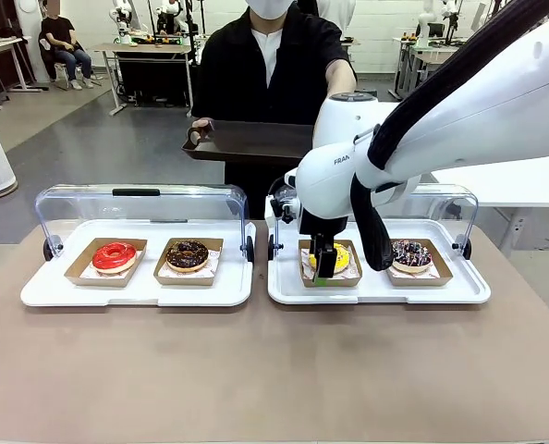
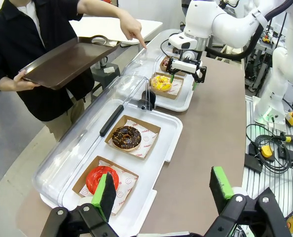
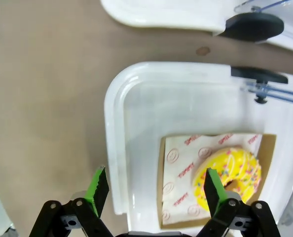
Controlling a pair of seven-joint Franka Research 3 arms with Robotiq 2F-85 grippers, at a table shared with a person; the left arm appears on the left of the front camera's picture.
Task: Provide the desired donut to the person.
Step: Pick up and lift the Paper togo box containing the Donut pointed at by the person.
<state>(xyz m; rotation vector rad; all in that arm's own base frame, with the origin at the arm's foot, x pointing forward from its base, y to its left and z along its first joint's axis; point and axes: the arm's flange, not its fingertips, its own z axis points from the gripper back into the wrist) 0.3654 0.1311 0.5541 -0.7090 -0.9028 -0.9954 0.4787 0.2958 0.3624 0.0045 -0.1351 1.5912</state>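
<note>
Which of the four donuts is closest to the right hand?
The yellow donut, just below the right hand; the red donut, chocolate donut and dark sprinkled donut lie farther away.

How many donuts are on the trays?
4. Left white tray: red donut, chocolate donut. Right white tray: yellow donut, dark sprinkled donut. None seems hidden.
</note>
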